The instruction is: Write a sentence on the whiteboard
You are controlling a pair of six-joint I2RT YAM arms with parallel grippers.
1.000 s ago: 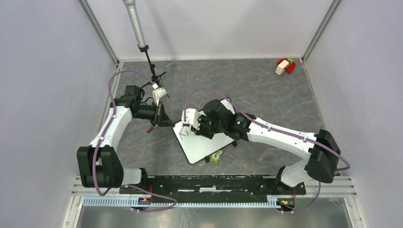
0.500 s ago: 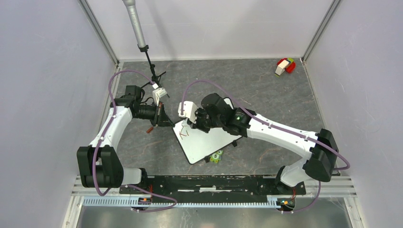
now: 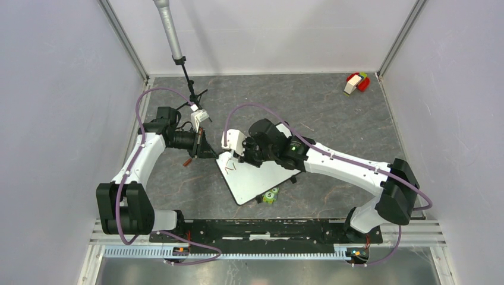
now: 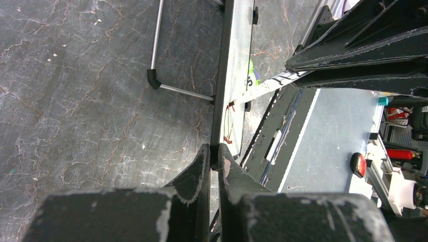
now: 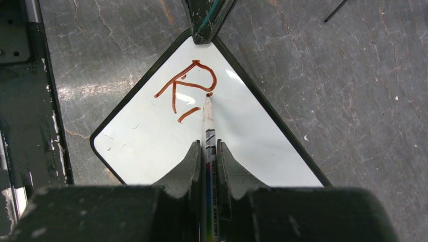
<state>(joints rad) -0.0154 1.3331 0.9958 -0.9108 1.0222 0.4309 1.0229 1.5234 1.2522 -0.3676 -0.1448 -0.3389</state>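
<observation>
Barely begun. Board [image 3: 255, 178] sits mid-tabletop [image 3: 333, 113], turned corner-on to the arms, its near corner just beside a green block [image 3: 270, 195]. Whether it lies flat or is propped, I cannot tell; the left wrist view shows a metal leg [image 4: 156, 75] meeting its edge.

Left tool [image 4: 213, 151]: fingers pinched onto the board's rim at the far-left corner, steadying it. The right wrist view shows that same tool tip sitting on the corner.

Right tool [image 5: 205, 146]: clamped on the marker [image 5: 208, 121], barrel running straight out between the fingers. Tip is down on the white surface, at a small separate mark just below the bowl of a red-brown R [image 5: 189, 85].

Done so far:
- one capital R near the gripped corner
- a short loose stroke [image 5: 188, 115] just below it, apart from the bowl; start of the next letter or something else, unclear

Left to do:
- judging from the tip's spot, the short loose stroke may need carrying on
- every other letter and word; most of the board is blank
- the writing starts at a corner, so the line has room to run across the diagonal
</observation>
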